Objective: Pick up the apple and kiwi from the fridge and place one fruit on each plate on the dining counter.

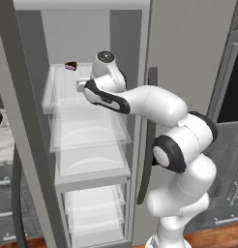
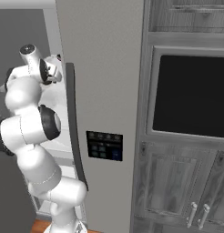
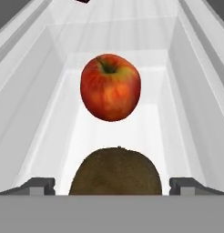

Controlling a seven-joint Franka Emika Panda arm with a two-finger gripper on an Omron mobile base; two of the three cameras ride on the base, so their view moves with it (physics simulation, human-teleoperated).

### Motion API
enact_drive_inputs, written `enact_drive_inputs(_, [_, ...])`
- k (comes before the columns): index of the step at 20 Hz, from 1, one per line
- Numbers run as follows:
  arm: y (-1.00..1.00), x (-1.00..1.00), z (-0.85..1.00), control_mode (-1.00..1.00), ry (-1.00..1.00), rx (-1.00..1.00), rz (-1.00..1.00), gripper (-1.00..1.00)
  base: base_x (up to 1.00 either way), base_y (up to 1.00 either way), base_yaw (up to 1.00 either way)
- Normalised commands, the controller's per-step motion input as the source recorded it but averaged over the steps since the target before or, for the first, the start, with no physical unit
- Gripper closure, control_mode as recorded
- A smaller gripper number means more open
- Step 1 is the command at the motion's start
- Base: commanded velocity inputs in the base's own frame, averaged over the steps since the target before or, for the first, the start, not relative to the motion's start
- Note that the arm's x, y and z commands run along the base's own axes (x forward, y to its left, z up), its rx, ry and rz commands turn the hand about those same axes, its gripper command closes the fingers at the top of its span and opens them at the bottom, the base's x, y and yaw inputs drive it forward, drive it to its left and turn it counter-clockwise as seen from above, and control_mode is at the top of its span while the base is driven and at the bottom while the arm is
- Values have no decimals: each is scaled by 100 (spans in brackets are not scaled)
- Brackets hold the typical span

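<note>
Kiwi [image 3: 115, 171], brown and fuzzy, between the wide-spread end effector [image 3: 113, 185] fingertips, glossy red apple [image 3: 110, 87] beyond.

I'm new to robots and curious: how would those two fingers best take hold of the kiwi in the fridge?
Probably across its rounded middle, one finger on each side. In the hand view the kiwi sits between the open gripper fingertips, so coming straight on along the shelf tray looks best. The apple lies farther back, apart from it, so it should not hinder the grip.
</note>
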Motion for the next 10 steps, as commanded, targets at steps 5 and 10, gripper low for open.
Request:
enact_drive_inputs(5, [2, 4, -27, -100, 1, 0, 0, -100, 0, 0, 0])
enact_drive_inputs(10, [0, -32, -49, -100, 10, 2, -3, -100, 0, 0, 0])
